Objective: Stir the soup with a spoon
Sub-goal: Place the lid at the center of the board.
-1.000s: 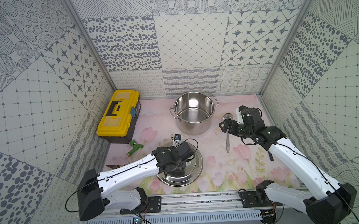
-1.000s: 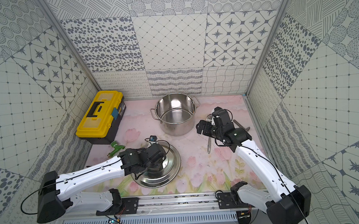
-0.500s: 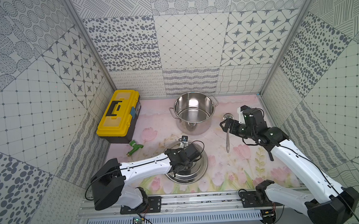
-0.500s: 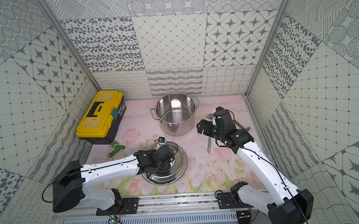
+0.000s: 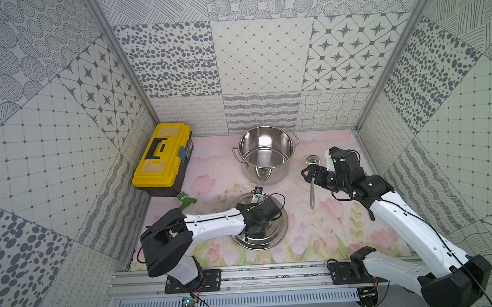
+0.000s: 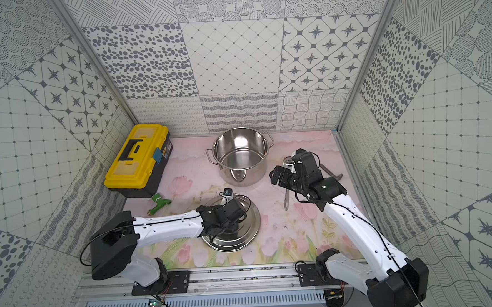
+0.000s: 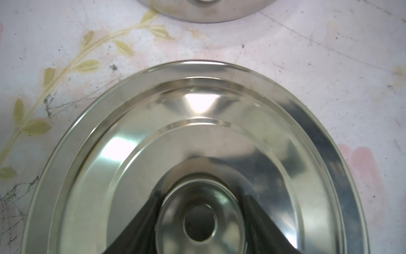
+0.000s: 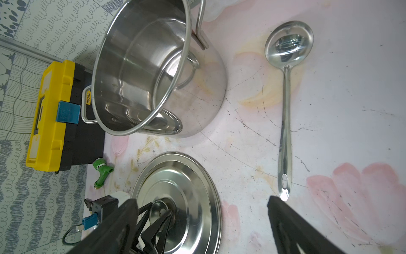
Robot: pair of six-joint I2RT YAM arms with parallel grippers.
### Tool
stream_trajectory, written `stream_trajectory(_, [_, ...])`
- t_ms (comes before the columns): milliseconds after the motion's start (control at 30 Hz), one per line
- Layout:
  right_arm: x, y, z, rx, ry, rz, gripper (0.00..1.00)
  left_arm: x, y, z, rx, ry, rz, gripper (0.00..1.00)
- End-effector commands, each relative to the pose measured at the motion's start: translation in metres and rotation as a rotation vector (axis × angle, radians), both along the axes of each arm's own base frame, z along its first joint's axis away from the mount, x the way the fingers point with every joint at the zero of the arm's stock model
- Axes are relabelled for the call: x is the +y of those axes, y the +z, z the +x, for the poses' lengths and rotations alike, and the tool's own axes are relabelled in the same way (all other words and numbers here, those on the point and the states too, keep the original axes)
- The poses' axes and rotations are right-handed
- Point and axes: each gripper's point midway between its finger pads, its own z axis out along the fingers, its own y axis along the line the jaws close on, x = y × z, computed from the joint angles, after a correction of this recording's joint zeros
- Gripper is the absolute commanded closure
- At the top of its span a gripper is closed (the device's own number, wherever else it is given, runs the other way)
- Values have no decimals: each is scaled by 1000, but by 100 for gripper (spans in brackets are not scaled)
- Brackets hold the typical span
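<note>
The steel pot (image 5: 265,156) stands open at the back of the table, its inside bare metal; no soup shows. The spoon (image 5: 312,194), a steel ladle, lies flat to the pot's right, bowl (image 8: 289,47) toward the back wall. My right gripper (image 5: 309,175) hangs open above the spoon's handle (image 8: 285,110), not touching it. The pot's lid (image 5: 275,233) rests on the table in front of the pot. My left gripper (image 5: 254,228) is shut on the lid's knob (image 7: 200,220), one black finger on each side.
A yellow toolbox (image 5: 162,158) sits at the back left, with a green hose fitting (image 5: 186,202) in front of it. A dark-handled tool (image 6: 331,173) lies by the right wall behind my right arm. Patterned walls close in three sides.
My left arm has lowered the lid to the table, a little to the right, still holding its knob. The right gripper has stayed open over the spoon, almost unmoved.
</note>
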Motion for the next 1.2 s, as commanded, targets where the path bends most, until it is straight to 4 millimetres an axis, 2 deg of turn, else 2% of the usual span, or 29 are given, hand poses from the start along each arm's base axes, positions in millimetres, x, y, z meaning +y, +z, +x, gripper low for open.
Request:
stream_trajectory(0, [1, -4, 1, 2, -2, 13, 3, -2, -1, 10, -47, 34, -5, 77])
stream_trajectory(267, [-2, -23, -4, 38, -1, -11, 3, 9, -22, 1, 4, 67, 33, 76])
stream_trajectory(400, [-3, -28, -6, 45, 1, -20, 3, 11, -26, -2, 14, 73, 35, 72])
stream_trajectory(567, [-4, -34, -6, 59, -1, -31, 3, 11, -17, 1, -4, 68, 31, 28])
stream_trajectory(667, [-4, -36, -2, 63, 3, -46, 3, 10, -3, 5, -37, 67, 40, 9])
stream_trajectory(733, [-5, -36, 2, 65, -4, -57, 3, 9, 12, 10, -66, 64, 44, 1])
stream_trajectory(933, [-17, -42, 23, 89, -58, -105, 5, 5, 69, 18, -144, 45, 6, 1])
stream_trajectory(1100, [-27, -62, 49, 164, -61, -202, 14, 15, 112, 13, -163, 64, -33, 1])
stream_trajectory(1167, [-29, -73, 60, 206, -52, -247, 19, 16, 121, 7, -145, 51, -50, 1])
